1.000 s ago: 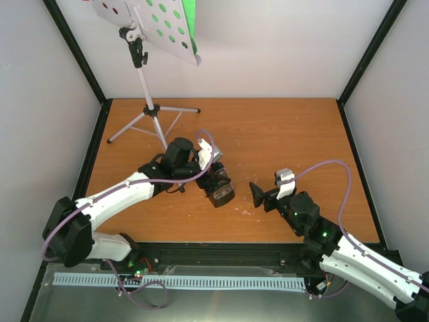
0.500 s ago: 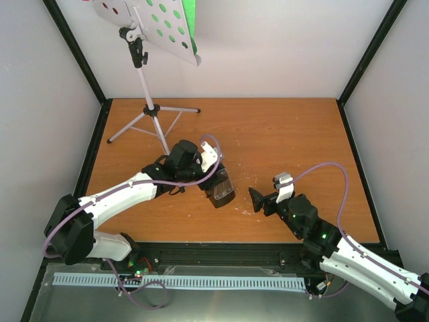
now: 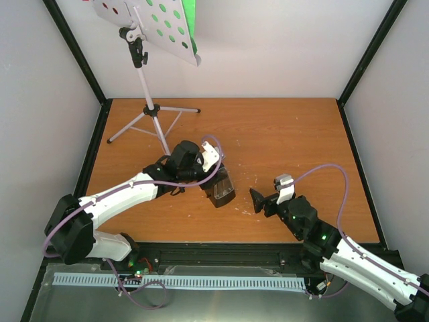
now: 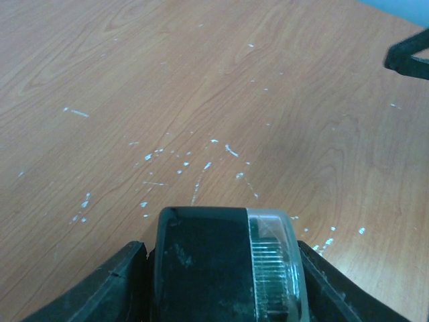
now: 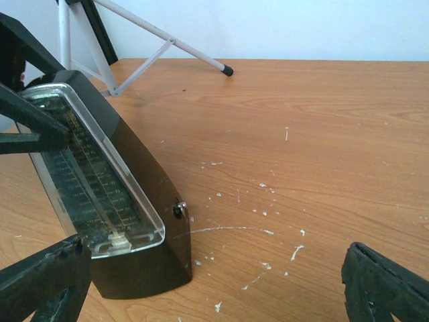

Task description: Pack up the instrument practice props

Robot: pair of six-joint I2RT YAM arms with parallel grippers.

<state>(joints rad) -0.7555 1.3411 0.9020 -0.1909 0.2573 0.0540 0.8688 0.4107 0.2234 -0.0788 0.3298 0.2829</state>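
Observation:
The black pyramid metronome [image 3: 220,189] with its clear cover stands on the wooden table, left of centre. My left gripper [image 3: 214,176] is shut on its upper part; in the left wrist view the metronome [image 4: 214,261] fills the gap between both fingers. The right wrist view shows the metronome [image 5: 114,201] at the left. My right gripper [image 3: 257,197] is open and empty, just right of the metronome, well above the table. The music stand [image 3: 153,111] is at the back left, its pale perforated desk [image 3: 144,27] raised high. A green sheet [image 3: 190,20] lies on it; red shows through the holes.
The stand's silver tripod legs [image 5: 167,43] spread over the back-left table. Black frame posts [image 3: 87,67] and white walls enclose the table. White scuff marks [image 4: 194,168] dot the wood in front of the metronome.
My left gripper has closed on the metronome. My right gripper has edged a little lower and nearer the metronome.

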